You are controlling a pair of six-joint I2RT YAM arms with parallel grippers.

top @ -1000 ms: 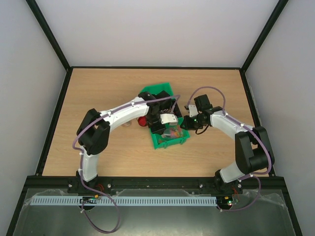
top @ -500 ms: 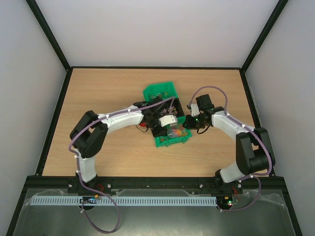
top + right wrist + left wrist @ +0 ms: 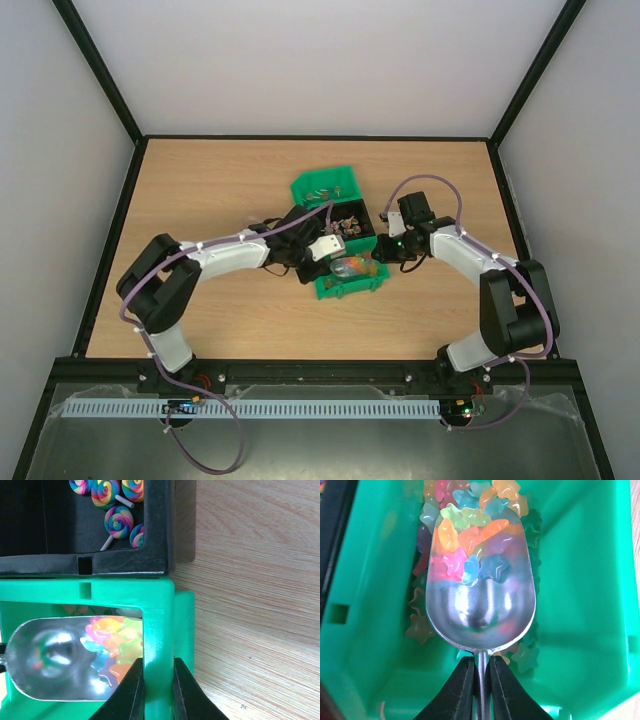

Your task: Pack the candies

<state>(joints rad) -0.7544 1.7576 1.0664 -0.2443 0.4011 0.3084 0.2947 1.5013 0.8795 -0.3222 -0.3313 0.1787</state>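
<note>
- Candies (image 3: pixel 470 545), small translucent star shapes in pink, orange, yellow, blue and green, lie heaped in the front half of a silver scoop (image 3: pixel 480 615) at the centre of the left wrist view. More of them lie under and around it on the floor of a green bin (image 3: pixel 580 580).
- Left gripper (image 3: pixel 481 666), at the bottom centre of that view, is clamped on the scoop's thin handle, its black fingers pressing in from both sides.
- Right gripper (image 3: pixel 158 666), at the bottom centre of the right wrist view, is closed on the green bin's upright wall. The bin sits on a wooden table (image 3: pixel 250 605).
- Handling, as a judgement: each candy looks light, smooth and loose, and too small to pinch singly. They would likely slide off if the scoop tips, so carrying them level by the handle seems the safe hold.
- Left wrist view alone shows how full the scoop is and the grip on its handle.
- Right wrist view alone shows a black bin (image 3: pixel 125 562) right against the green bin's upper side, with swirled lollipops (image 3: pixel 118 522) inside.
- Top view alone shows both arms meeting at the bins in the middle of the table, and a second green bin (image 3: pixel 325 185) beyond the black one.
</note>
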